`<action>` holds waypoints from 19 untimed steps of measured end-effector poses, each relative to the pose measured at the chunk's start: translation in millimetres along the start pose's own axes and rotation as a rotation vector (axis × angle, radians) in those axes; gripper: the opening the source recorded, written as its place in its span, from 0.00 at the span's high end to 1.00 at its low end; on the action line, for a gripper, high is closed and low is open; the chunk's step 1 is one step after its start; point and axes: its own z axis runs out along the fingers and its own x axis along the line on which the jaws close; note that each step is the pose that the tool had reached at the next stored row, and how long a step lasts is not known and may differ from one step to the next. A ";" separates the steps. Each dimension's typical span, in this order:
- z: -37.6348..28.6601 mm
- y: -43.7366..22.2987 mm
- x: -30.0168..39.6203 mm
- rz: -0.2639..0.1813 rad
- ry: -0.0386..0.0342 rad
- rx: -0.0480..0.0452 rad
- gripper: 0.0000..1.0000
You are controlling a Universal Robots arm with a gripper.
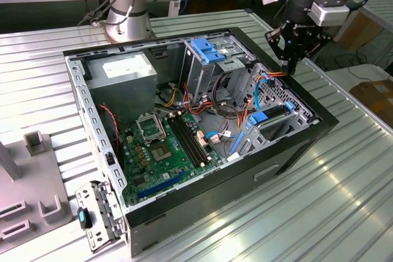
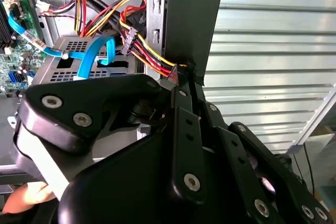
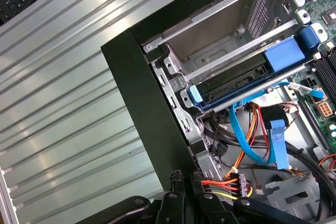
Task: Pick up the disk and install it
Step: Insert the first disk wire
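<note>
A: Where's the disk, pls?

B: Right-centre of the exterior view. The disk (image 1: 270,116) lies flat in a bay of the perforated grey cage (image 1: 279,93), at the right end of the open PC case (image 1: 245,182). Its light-blue rail faces the motherboard (image 1: 166,151). In the first wrist view the disk (image 3: 231,88) sits between the bay's metal rails.

A: And the gripper?

B: Upper right of the exterior view. The gripper (image 1: 288,65) hangs tip-down over the case's far rim, above the cage and apart from the disk. In the first wrist view the gripper (image 3: 186,177) is just beside a red-yellow-black power plug (image 3: 236,184), w/ a blue cable (image 3: 239,129) looping between plug and disk.

A: Spread or pinched?

B: Pinched; the power plug's wires are in its grasp.

A: Other items?

B: An upright cage w/ a blue latch (image 1: 206,50) at top centre. A ribbed metal table (image 1: 319,213) lies under everything.
</note>
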 end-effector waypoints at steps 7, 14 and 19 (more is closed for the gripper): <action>-7.3 1.3 1.9 0.047 -0.0028 -0.0104 0.84; -7.4 1.3 1.9 0.163 -0.0098 -0.0358 0.84; -6.7 1.2 1.7 0.275 -0.0158 -0.0615 0.84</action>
